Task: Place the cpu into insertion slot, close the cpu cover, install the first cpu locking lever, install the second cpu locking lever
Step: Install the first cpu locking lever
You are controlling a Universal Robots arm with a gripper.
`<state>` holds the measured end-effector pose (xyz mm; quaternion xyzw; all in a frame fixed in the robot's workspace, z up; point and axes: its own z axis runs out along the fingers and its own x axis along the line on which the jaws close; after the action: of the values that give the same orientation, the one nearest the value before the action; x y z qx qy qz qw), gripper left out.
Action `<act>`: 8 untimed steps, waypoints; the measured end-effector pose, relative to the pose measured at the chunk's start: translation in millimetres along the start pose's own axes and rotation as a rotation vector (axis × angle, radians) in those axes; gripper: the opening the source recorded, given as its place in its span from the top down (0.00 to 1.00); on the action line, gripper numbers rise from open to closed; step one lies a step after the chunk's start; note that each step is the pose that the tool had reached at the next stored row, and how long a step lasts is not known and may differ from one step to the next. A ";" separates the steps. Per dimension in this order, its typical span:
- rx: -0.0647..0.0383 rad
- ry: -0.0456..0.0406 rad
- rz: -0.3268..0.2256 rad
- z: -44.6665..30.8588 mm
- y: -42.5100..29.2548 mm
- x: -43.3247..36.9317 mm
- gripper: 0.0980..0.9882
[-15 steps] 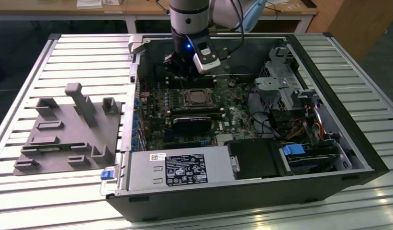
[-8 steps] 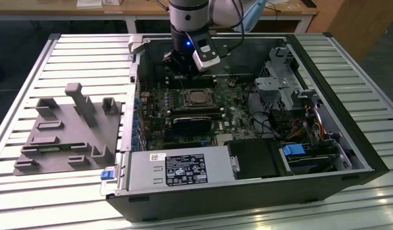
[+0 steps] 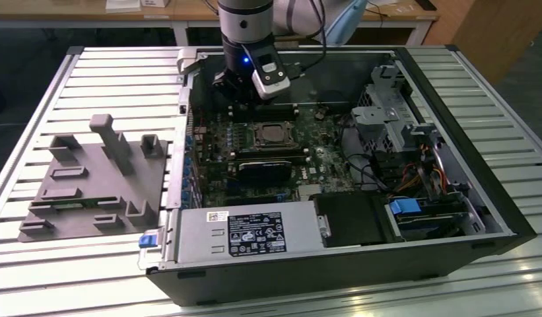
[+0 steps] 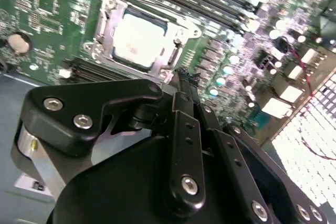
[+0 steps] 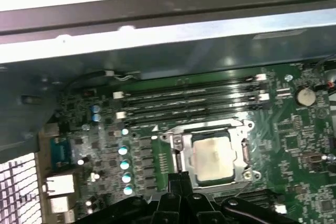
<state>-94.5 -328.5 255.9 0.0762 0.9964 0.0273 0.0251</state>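
Observation:
The cpu lies flat in the insertion slot on the green board, its silver-grey top up. The cpu cover, a silver frame, lies down around it; both also appear in the first wrist view, cpu and cover. A thin wire lever runs along one side of the frame. My gripper is shut with nothing between its black fingers, and its tips hover just beside a corner of the socket. In the exterior view the gripper hangs behind the socket, near the case's back wall.
Long black memory slots run beside the socket. A black heatsink block, a power supply and a drive cage fill the open case. A grey fixture sits on the slatted table at the exterior view's left.

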 end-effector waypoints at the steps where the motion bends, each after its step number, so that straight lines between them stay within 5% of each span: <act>1: 0.000 -0.0006 0.000 -0.1 -0.4 2.5 1.00; 5: -0.009 -0.0030 0.000 -0.6 -1.8 11.8 1.00; 8: -0.040 -0.0006 0.001 -0.9 -2.4 15.9 1.00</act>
<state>-110.6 -328.5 255.9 0.0762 0.9956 0.0473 0.0269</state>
